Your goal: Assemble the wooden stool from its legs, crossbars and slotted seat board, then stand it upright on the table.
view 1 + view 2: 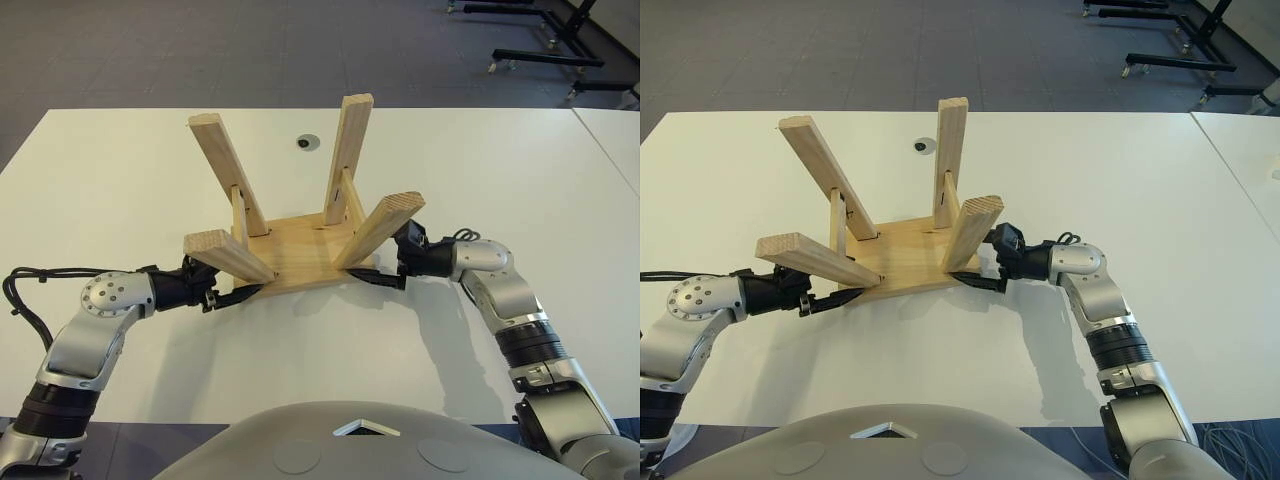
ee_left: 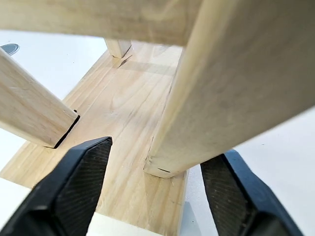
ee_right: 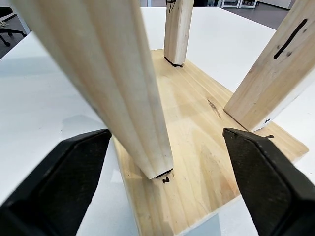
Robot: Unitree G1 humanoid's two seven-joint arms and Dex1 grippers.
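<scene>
Upturned stool (image 1: 300, 255), L fingers (image 2: 74, 187) spread, R fingers (image 3: 64, 177) spread, pen marks (image 3: 290, 39) on legs (image 1: 345, 150) unreadable

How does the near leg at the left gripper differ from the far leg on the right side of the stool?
The near-left leg splays out toward the robot and its left, while the far-right leg rises away from it, looking nearly upright. The left gripper sits open around the near-left leg's base, and no gripper is at the far-right leg. Both are pale wood set in the upturned seat board.
</scene>
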